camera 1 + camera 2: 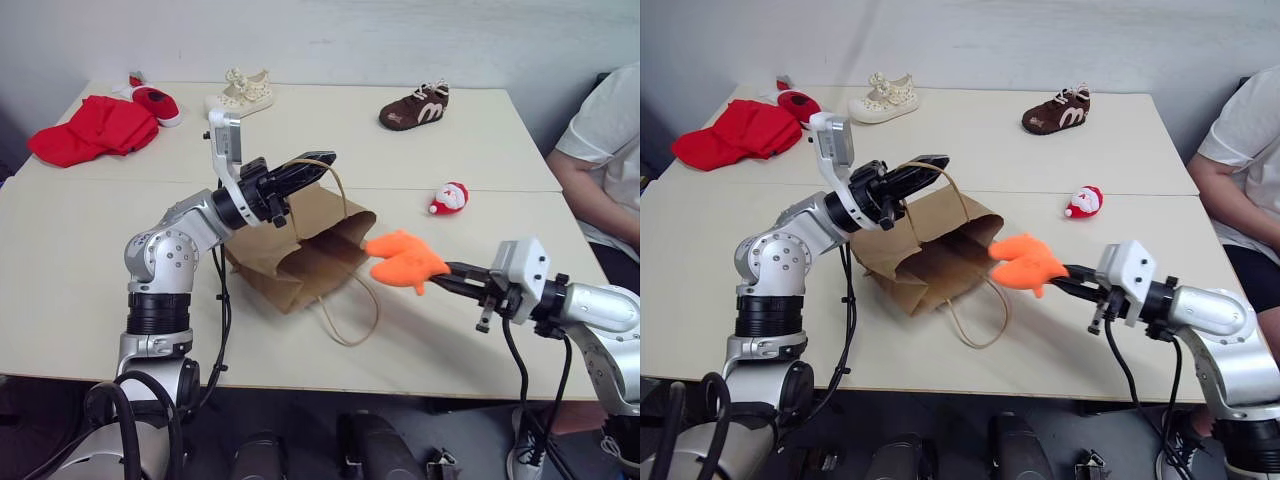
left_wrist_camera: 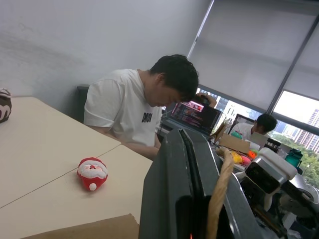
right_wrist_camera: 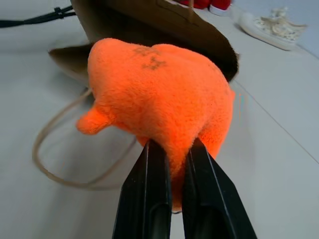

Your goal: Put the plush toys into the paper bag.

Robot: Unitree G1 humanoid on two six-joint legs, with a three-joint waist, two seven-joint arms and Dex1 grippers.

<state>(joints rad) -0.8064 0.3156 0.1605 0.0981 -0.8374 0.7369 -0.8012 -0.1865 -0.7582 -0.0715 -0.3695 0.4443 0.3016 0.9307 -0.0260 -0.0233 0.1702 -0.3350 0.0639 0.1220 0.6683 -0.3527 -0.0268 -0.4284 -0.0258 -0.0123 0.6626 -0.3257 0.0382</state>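
Observation:
The brown paper bag [image 1: 300, 255] lies on its side in the middle of the table, its mouth facing right. My left gripper [image 1: 322, 163] is shut on the bag's upper loop handle [image 2: 219, 194] and holds it up above the bag. The other handle [image 1: 350, 322] lies slack on the table. My right gripper [image 1: 446, 272] is shut on the bright orange plush toy [image 1: 403, 260], which hangs in the air just right of the bag's mouth. The small red-and-white Santa plush [image 1: 450, 198] lies on the table beyond the orange one, to the right of the bag.
At the table's far side lie a red cloth [image 1: 90, 128], a red shoe [image 1: 157, 104], a cream shoe [image 1: 242, 92] and a brown shoe [image 1: 415, 107]. A person in a white shirt [image 1: 605, 150] sits at the table's right edge.

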